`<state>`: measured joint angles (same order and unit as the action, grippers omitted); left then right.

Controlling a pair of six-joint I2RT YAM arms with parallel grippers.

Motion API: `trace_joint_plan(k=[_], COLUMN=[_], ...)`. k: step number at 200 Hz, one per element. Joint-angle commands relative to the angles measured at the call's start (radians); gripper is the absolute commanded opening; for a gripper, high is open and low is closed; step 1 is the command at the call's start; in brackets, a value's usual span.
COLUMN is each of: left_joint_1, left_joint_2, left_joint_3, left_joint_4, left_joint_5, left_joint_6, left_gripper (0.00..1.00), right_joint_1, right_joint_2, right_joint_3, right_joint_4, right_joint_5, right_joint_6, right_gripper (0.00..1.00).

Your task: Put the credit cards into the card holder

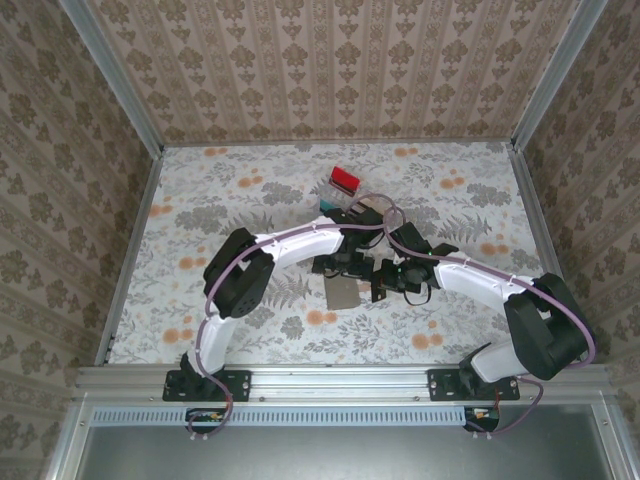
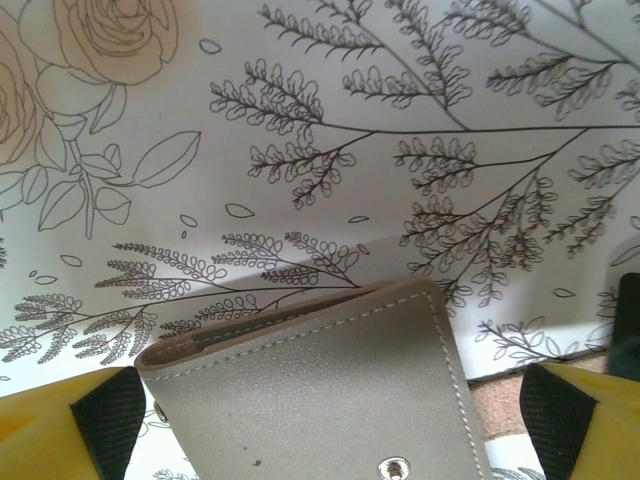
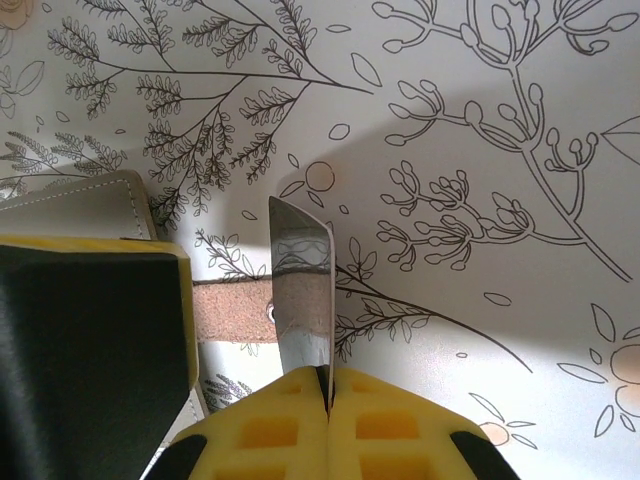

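Observation:
The grey card holder (image 1: 343,293) lies near the table's middle. In the left wrist view the card holder (image 2: 320,390) is shut flat, with stitched edges and a snap. It lies between the wide-apart fingers of my open left gripper (image 2: 325,425), which touch nothing. My left gripper (image 1: 338,267) hangs just above it. My right gripper (image 3: 328,385) is shut on a glossy pale credit card (image 3: 300,285), held on edge just right of the card holder (image 3: 80,205). My right gripper (image 1: 385,279) sits beside the left one. A red card (image 1: 344,180) and a teal card (image 1: 328,205) lie farther back.
A brown strap (image 3: 230,312) runs out from the holder's right side under the held card. A clear rack (image 1: 366,209) stands behind the grippers, by the loose cards. Raised metal rails (image 1: 130,250) border the floral table.

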<state>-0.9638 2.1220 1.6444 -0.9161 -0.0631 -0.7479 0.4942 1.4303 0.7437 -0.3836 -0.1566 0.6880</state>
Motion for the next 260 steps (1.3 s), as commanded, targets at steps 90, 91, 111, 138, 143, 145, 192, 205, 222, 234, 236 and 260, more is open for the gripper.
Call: trace_joint_plan(k=[90, 91, 111, 138, 143, 145, 192, 205, 222, 234, 236, 260], left_joint_1=[-0.006, -0.006, -0.001, 0.006, 0.007, 0.007, 0.02, 0.021, 0.028, 0.037, 0.038, 0.064], left_joint_2=[-0.036, -0.038, -0.082, -0.133, -0.143, -0.147, -0.197, -0.227, -0.279, -0.319, -0.326, -0.408], left_joint_3=[-0.002, -0.003, -0.025, -0.08, -0.09, -0.093, -0.164, -0.189, -0.235, -0.275, -0.284, -0.396], left_joint_4=[-0.07, -0.07, -0.067, -0.037, -0.031, -0.029, -0.002, 0.009, 0.044, 0.074, 0.081, 0.182], left_joint_5=[-0.05, -0.05, -0.058, -0.048, -0.047, -0.047, -0.031, -0.043, -0.046, -0.038, -0.036, 0.002], left_joint_6=[-0.042, -0.042, -0.047, -0.057, -0.058, -0.06, -0.068, -0.076, -0.083, -0.087, -0.087, -0.097], left_gripper=[0.92, 0.92, 0.91, 0.88, 0.88, 0.88, 0.75, 0.71, 0.57, 0.47, 0.45, 0.25], right_joint_1=[-0.008, -0.008, -0.008, -0.008, -0.008, -0.009, -0.008, -0.008, -0.008, -0.008, -0.008, -0.008], right_joint_2=[0.043, 0.043, 0.048, 0.056, 0.056, 0.056, 0.061, 0.062, 0.061, 0.061, 0.061, 0.053], right_joint_3=[-0.047, -0.047, -0.047, -0.049, -0.049, -0.05, -0.044, -0.043, -0.04, -0.037, -0.037, -0.034], right_joint_4=[-0.066, -0.065, -0.063, -0.06, -0.059, -0.058, -0.055, -0.054, -0.057, -0.059, -0.06, -0.061], right_joint_5=[0.107, 0.108, 0.113, 0.115, 0.114, 0.115, 0.109, 0.107, 0.109, 0.109, 0.108, 0.108], right_joint_6=[0.028, 0.028, 0.031, 0.039, 0.039, 0.04, 0.041, 0.042, 0.042, 0.044, 0.044, 0.045], right_gripper=[0.0, 0.0, 0.0, 0.0, 0.0, 0.0, 0.0, 0.0, 0.0, 0.0, 0.0, 0.0])
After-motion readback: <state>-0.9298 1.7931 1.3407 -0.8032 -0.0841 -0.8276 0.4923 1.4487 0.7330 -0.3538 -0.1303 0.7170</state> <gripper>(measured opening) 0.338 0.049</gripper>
